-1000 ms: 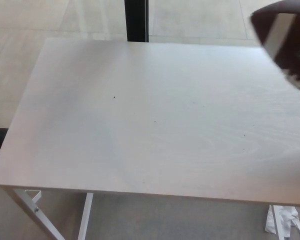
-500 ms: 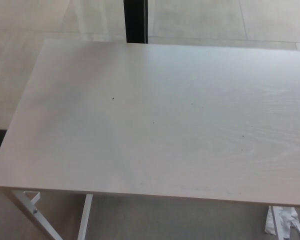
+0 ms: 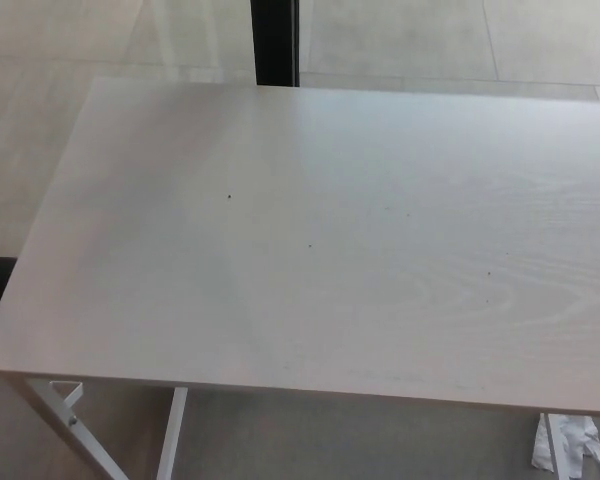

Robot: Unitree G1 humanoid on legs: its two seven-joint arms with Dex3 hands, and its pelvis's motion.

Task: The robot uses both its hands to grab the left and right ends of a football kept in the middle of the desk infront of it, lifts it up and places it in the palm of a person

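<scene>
A pale wood-grain worktop [image 3: 310, 240] (white legs [image 3: 75, 425] below) fills the view over a tiled floor [image 3: 40, 60]; neither robot hand shows, so their state can't be told.

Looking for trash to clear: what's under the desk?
Under the desk, white legs show at left and crumpled white paper lies at right. Bare grey floor shows between.
</scene>
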